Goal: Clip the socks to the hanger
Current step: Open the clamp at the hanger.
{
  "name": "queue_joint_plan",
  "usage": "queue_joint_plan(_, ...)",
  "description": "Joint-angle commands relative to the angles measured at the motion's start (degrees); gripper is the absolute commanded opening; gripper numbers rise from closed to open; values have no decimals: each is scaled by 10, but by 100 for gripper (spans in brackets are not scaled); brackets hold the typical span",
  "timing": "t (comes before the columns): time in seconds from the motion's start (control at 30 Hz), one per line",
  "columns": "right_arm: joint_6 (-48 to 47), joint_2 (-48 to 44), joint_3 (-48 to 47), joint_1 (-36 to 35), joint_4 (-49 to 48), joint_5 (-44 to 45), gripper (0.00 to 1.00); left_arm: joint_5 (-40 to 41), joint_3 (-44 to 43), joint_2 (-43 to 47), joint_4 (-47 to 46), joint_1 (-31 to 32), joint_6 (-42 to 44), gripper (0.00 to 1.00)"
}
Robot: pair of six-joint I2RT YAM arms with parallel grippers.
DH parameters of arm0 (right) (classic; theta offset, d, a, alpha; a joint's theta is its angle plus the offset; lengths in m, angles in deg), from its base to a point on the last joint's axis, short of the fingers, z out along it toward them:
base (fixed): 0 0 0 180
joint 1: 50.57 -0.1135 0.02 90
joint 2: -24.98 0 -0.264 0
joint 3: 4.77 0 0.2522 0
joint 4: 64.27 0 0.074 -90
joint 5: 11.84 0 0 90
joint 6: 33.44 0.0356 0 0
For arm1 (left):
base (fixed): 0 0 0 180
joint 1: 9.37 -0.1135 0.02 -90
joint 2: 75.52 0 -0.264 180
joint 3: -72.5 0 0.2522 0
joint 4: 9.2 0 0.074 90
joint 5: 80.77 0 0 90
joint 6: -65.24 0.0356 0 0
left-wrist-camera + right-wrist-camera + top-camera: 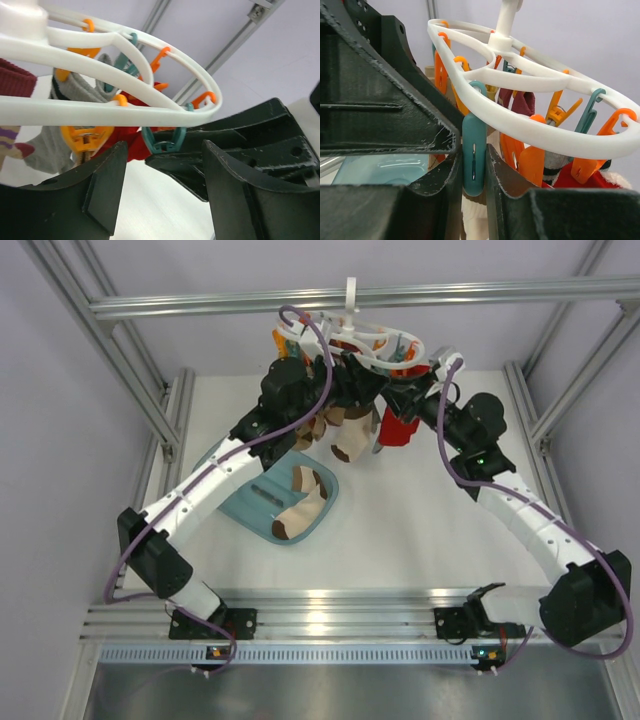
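Note:
The white oval hanger [372,344] hangs by its hook from the top bar, with orange and teal pegs below it. Cream-and-tan socks [350,435] hang under it; another lies in the teal tray [300,505]. My right gripper [474,172] is shut on a teal peg [474,157] under the hanger ring [540,125], with cream sock fabric [472,217] just below. My left gripper [160,195] is open and empty just below the ring [100,107], beside a teal peg [165,142].
Red [398,428], grey [55,140] and maroon socks hang from other pegs. The teal tray [245,505] sits left of centre on the white table. Aluminium frame posts stand on both sides, and the bar [200,305] crosses overhead.

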Motion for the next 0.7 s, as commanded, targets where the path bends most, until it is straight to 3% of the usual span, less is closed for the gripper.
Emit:
queue_joint_plan(0.0, 16, -27, 9, -10, -3, 2, 0, 37, -27, -2, 5, -1, 0, 66)
queue_joint_plan(0.67, 6, -36, 36, -14, -14, -8, 0, 4, -50, -41, -50, 0, -58, 60)
